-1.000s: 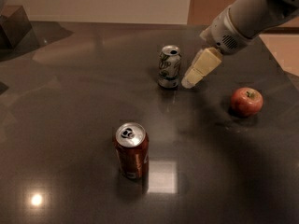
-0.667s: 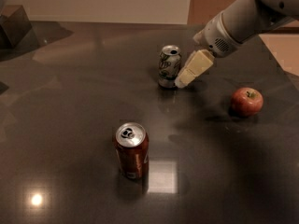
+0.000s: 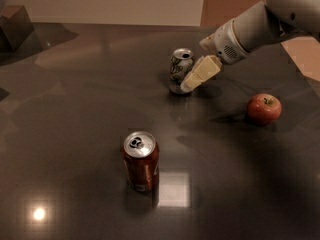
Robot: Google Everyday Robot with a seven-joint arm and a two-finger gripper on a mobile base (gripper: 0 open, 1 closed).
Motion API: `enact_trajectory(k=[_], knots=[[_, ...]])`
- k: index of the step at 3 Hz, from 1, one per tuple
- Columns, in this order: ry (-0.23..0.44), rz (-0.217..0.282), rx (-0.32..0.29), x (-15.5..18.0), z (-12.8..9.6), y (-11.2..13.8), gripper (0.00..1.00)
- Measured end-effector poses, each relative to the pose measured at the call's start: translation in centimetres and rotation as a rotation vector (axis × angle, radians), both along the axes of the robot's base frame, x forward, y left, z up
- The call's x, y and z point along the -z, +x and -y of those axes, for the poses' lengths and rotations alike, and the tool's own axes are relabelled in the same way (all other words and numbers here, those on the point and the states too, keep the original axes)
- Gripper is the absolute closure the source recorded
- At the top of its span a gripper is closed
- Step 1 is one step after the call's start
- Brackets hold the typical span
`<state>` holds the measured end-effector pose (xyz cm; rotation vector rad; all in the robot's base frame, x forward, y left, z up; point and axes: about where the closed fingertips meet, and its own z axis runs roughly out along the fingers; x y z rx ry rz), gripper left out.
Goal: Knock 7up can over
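7up can (image 3: pixel 178 64), silver-white with green swirls and a silver pull-tab top, stands upright toward 12 o'clock on the dark glossy table (image 3: pixel 75 134). The gripper (image 3: pixel 192 81) reaches in from 2 o'clock, its cream tip over the can's lower right side; apart or together, I cannot tell. A red apple (image 3: pixel 264 108) sits at the gripper's 4 o'clock. A reddish-brown can (image 3: pixel 141 161) stands upright at its 7 o'clock, well apart.

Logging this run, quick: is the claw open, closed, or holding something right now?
Claw: open or closed cannot be told; it is low at the right side of the 7up can.
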<state>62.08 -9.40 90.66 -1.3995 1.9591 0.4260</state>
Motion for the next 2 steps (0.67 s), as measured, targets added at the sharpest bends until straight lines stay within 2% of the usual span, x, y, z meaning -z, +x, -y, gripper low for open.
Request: enact_trajectory(k=[2], knots=[[0.080, -0.004, -0.024, 0.87, -0.72, 1.36, 0.00]])
